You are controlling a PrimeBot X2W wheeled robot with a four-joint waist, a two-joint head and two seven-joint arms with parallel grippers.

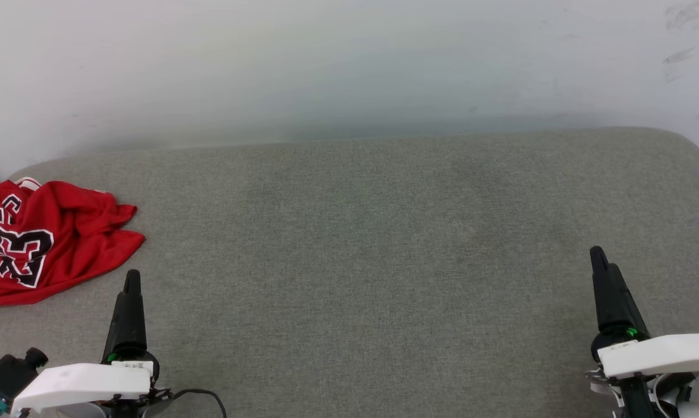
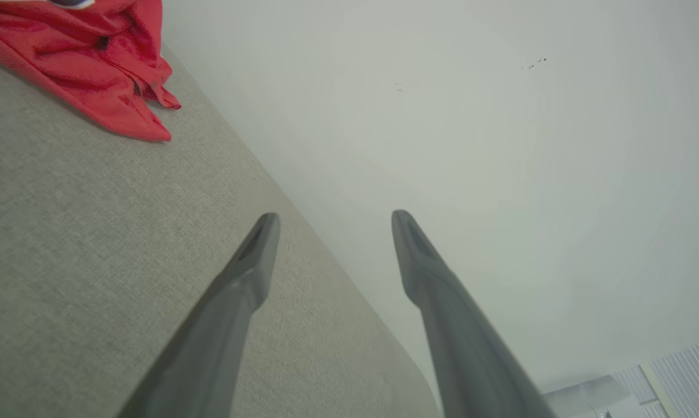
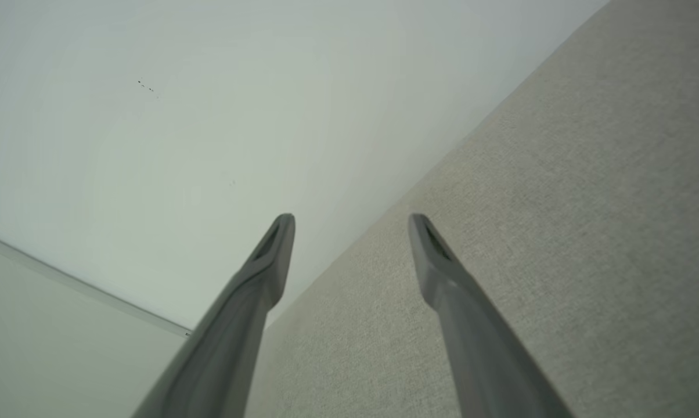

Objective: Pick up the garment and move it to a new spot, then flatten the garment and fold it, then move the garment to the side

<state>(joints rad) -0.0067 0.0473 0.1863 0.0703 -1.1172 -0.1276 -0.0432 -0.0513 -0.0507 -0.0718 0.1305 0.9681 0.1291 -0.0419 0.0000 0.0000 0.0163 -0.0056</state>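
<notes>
- Garment [image 1: 42,238]: red jersey, crumpled, "23" facing up, lying at the far left edge of the grey surface [image 1: 355,244].
- Left tool [image 2: 333,223]: fingers spread wide, empty, near the garment's closest corner, apart from it.
- Right tool [image 3: 352,223]: fingers spread wide, empty, well apart from the garment.

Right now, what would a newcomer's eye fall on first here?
The crumpled red garment, black "23" showing, lies at the far left of the grey padded surface. The left gripper stands open beside it, not touching; the right gripper, also open, sits at the far right.
</notes>
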